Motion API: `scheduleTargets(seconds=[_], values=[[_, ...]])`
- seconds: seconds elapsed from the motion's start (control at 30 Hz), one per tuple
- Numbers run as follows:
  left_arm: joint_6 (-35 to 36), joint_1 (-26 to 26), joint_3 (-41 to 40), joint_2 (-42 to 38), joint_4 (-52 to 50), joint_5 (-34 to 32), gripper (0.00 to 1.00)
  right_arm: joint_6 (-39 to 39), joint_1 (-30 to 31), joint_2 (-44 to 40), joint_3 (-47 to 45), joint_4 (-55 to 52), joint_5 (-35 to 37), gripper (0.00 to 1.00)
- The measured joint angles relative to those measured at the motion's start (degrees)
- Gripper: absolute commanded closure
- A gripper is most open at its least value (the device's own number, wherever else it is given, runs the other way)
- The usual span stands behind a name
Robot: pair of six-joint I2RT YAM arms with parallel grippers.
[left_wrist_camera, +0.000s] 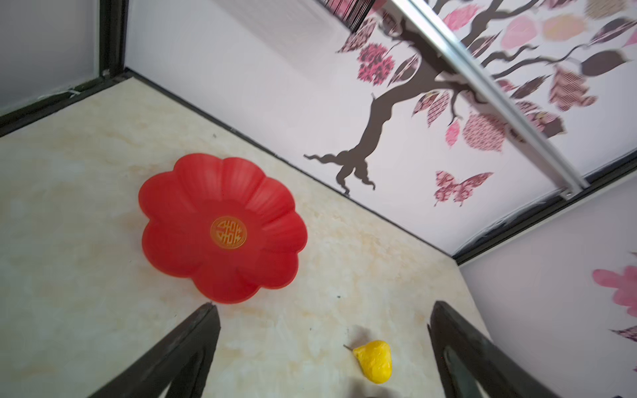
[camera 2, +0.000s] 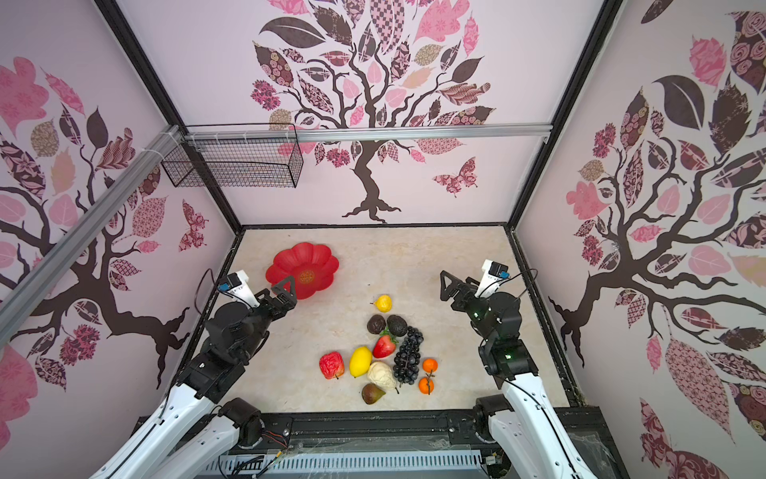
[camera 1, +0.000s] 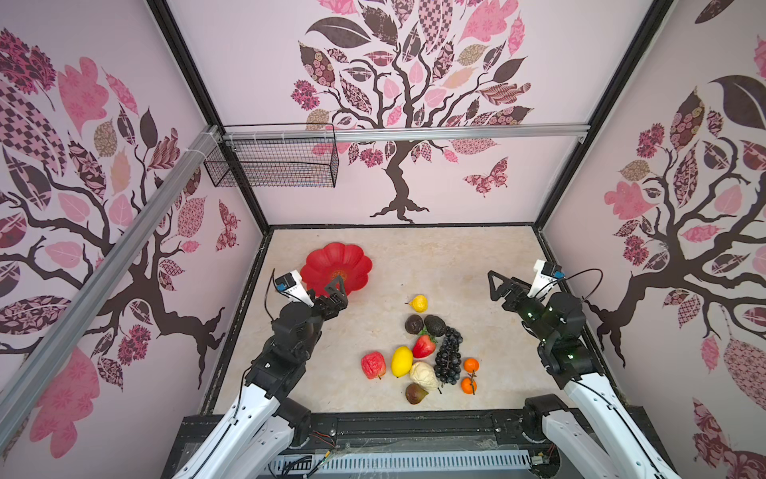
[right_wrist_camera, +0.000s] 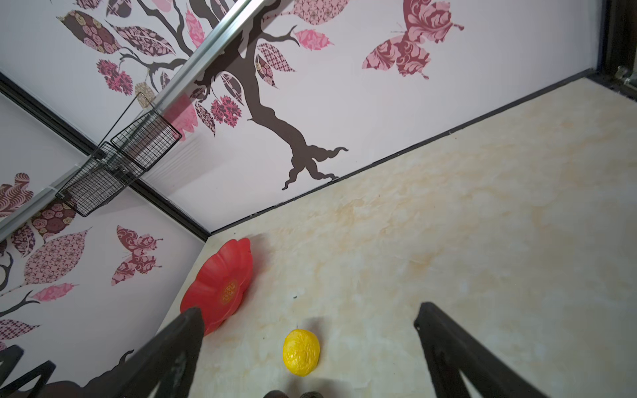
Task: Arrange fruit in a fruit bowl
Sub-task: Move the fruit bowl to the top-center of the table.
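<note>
The red flower-shaped fruit bowl (camera 1: 336, 265) (left_wrist_camera: 220, 227) sits empty at the back left of the floor. The fruit lies in a loose cluster in front: a yellow pear (camera 1: 419, 303) (left_wrist_camera: 374, 361) (right_wrist_camera: 301, 351), avocado (camera 1: 435, 325), strawberry (camera 1: 423, 346), grape bunch (camera 1: 449, 356), lemon (camera 1: 402, 361), red apple (camera 1: 373, 365), cream knobbly piece (camera 1: 423, 375), two oranges (camera 1: 471, 365) and a brown fig (camera 1: 415, 393). My left gripper (camera 1: 336, 286) (left_wrist_camera: 323, 305) hovers open over the bowl's near edge. My right gripper (camera 1: 496, 285) (right_wrist_camera: 308, 308) hangs open right of the pear. Neither holds anything.
A black wire basket (camera 1: 273, 164) hangs on the rail (camera 1: 414, 132) high at the back left. Patterned walls and a black frame close the marbled floor (camera 1: 456, 265) on three sides. A dark brown piece (camera 1: 413, 324) lies next to the avocado.
</note>
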Motion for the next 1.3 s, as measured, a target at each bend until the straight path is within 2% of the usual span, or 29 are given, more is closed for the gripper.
scheduleTargets(seconds=[0.33, 0.6, 0.93, 1.3], values=[[1.95, 0.81, 25.44, 32.70, -14.84, 0.90, 0.02, -0.79, 0.00, 2.23, 4.35, -12.35, -0.11, 0.00], [2.21, 8.72, 38.58, 53.16, -20.72, 8.11, 0.02, -2.21, 0.00, 1.88, 5.42, -17.16, -1.57, 0.00], [4.35, 8.76, 52.72, 69.33, -24.90, 17.90, 0.02, -2.73, 0.00, 0.68, 3.39, -19.32, -2.56, 0.00], [7.17, 8.41, 65.13, 82.84, -29.59, 23.63, 0.07, -2.91, 0.00, 1.07, 2.97, -20.09, -2.99, 0.00]])
